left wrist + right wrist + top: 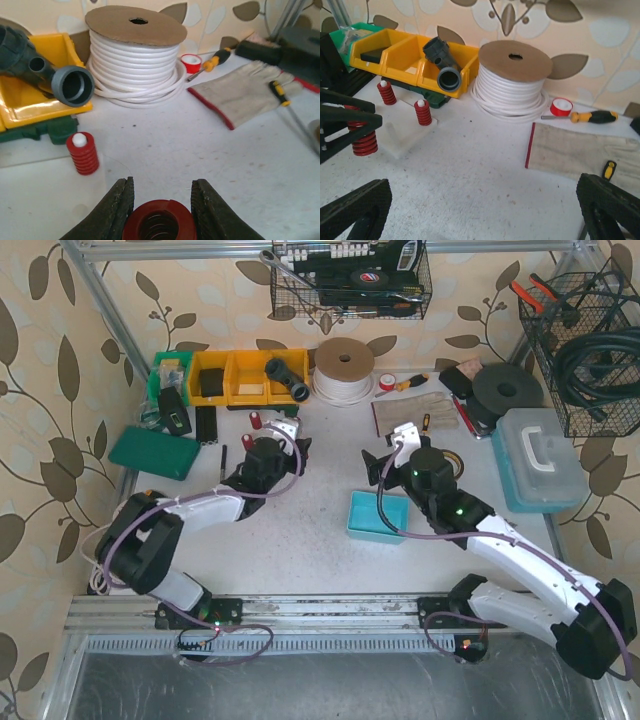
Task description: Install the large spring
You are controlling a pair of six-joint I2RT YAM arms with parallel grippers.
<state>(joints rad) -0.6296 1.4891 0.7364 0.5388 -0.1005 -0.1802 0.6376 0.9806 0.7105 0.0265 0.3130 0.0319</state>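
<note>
The large red spring [159, 225] stands upright between the fingers of my left gripper [162, 202], which is shut on it. It also shows in the right wrist view [365, 142], in the air clear of the white base plate [402, 137], held by the dark fingers [350, 120]. It is not on a peg. Two smaller red springs [385, 92] [423, 112] sit on white pegs on that plate; one shows in the left wrist view [83, 152]. My right gripper [482, 210] is wide open and empty above bare table. In the top view, left gripper [285, 437], right gripper [393, 455].
A white cable spool [136, 55] and yellow bins [395, 55] with a grey pipe fitting [70, 85] stand behind the plate. A glove [240, 92], screwdriver [590, 117] and red tape [561, 106] lie right. A blue tray [378, 516] and toolbox [540, 458] are near the right arm.
</note>
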